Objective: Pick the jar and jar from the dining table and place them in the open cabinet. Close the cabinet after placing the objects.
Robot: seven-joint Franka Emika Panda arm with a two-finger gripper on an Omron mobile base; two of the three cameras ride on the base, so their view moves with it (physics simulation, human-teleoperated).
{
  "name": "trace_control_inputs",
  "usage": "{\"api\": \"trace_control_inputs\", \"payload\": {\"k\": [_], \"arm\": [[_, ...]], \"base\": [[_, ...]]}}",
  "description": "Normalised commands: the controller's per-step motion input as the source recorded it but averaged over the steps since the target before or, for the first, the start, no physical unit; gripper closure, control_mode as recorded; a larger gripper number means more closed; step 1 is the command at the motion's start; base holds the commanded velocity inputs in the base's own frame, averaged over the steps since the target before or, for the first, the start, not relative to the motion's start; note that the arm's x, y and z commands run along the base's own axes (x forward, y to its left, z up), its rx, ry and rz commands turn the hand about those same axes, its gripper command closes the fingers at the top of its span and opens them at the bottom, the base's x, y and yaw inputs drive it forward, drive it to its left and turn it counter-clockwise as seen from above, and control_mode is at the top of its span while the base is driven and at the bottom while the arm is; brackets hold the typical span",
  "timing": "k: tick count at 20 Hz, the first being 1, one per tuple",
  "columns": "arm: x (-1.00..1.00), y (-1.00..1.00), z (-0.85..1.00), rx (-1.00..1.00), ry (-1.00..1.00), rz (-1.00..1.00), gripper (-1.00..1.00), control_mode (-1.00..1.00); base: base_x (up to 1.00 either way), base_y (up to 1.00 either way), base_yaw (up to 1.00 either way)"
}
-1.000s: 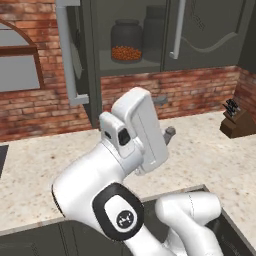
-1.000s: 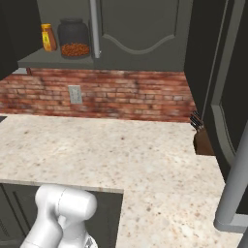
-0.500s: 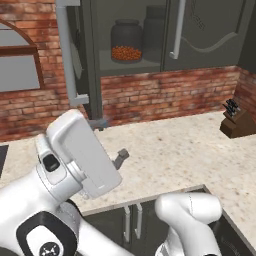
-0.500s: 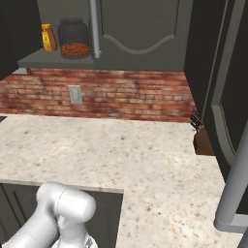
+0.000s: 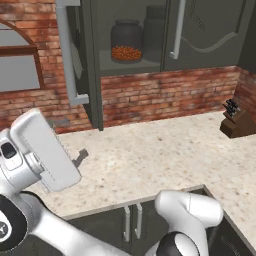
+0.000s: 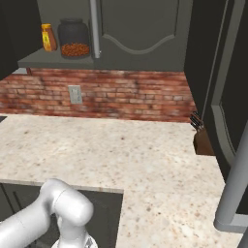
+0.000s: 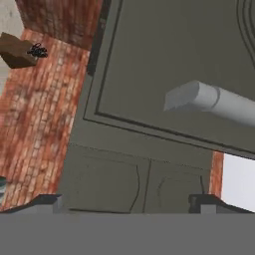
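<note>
My end effector (image 7: 127, 201) stands released, its two dark fingertips (image 7: 46, 201) wide apart with nothing between them. It faces the arched-panel face of a dark grey cabinet door (image 7: 174, 64), with the door's silver bar handle (image 7: 211, 102) above and between the tips, not touched.

From the left base view, my white arm (image 5: 40, 165) is swung low to the left over the beige speckled stone worktop (image 5: 165, 155).

The dark grey wall cabinet (image 5: 150, 37) is open: its left door (image 5: 85, 55) stands swung outward, edge toward the camera. On the shelf inside sits the clear glass jar with orange-red granular contents (image 5: 126, 42). Just beside it to the right, partly behind the other door's left edge, stands the taller plain grey frosted jar (image 5: 154, 27). Both upright.

Right base view: the orange-filled jar shows again on the shelf (image 6: 53, 60), with a small yellow-orange bottle (image 6: 47, 37) just left of it.

A brown knife block (image 5: 237, 122) sits at the worktop's far right, near the red brick wall (image 5: 165, 92).
</note>
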Motion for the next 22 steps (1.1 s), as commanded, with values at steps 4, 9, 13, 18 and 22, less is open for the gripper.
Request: {"api": "trace_control_inputs", "payload": {"k": [4, 9, 13, 18, 22], "arm": [[0.90, 0.13, -0.06, 0.05, 0.23, 0.00, -1.00, -1.00], [0.85, 0.00, -0.04, 0.07, 0.15, 0.14, -1.00, -1.00], [0.60, 0.00, -0.04, 0.05, 0.07, 0.25, -1.00, -1.00], [0.01, -0.45, 0.10, 0.02, 0.00, 0.21, -1.00, -1.00], [-0.03, -0.92, 0.12, 0.01, -0.01, 0.12, -1.00, -1.00]], "base": [[0.00, 0.00, 0.00], [0.00, 0.00, 0.00], [0.00, 0.00, 0.00], [0.00, 0.00, 0.00], [0.00, 0.00, 0.00]]}}
